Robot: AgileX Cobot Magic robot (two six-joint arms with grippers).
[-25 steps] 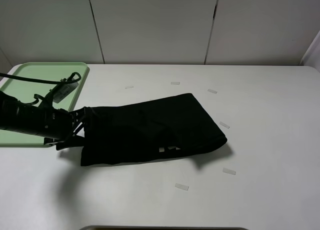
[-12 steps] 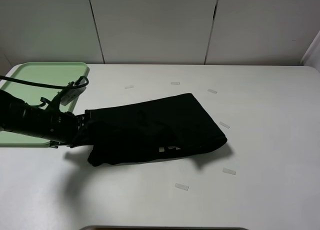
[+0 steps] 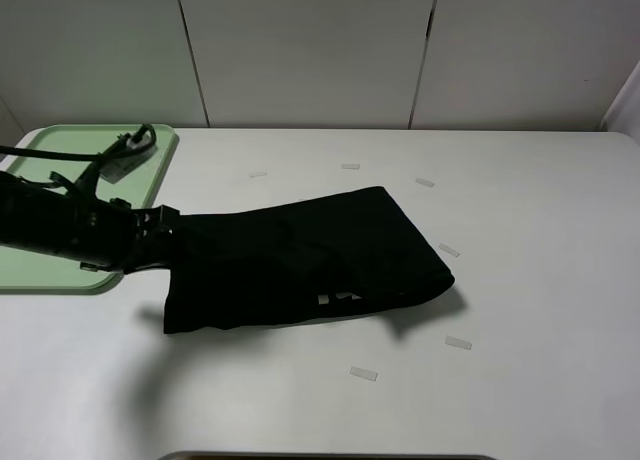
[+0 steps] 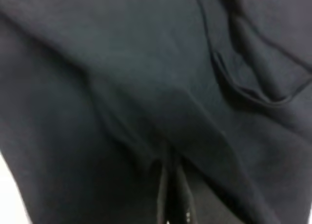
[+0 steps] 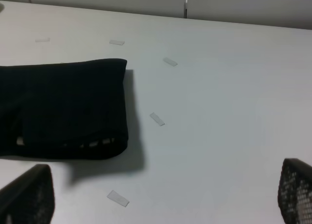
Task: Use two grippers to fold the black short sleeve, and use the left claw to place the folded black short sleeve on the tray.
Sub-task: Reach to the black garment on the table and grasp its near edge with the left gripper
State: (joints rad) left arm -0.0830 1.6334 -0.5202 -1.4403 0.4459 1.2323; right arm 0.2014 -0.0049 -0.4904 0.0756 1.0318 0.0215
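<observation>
A: From the high camera, where did we find the black short sleeve (image 3: 310, 260)?

B: We found it folded into a long, slanted bundle on the white surface (image 3: 520, 230). Its end lay just beside the light-green tray (image 3: 40, 272) but not on it. The left tool (image 3: 162, 242) sat at that end, its tip buried in the cloth.

A: And the tray itself?

B: We saw only the left arm and its cable crossing above it. The shirt was not there.

A: What did we make of the left wrist view?

B: Black fabric filled it, with creases and a hem running across. Low in that view we made out the jaws pressed together with cloth between them, so we judged the left tool to be pinching the shirt's edge.

A: And the right wrist view?

B: We saw the right tool (image 5: 161, 204) spread wide and holding nothing, hovering apart from the shirt's far folded end. Tape strips (image 5: 157, 119) lay scattered on the surface.

A: So how far along were we?

B: We judged the folding done and the grasp made. Letting go of the shirt was left.
</observation>
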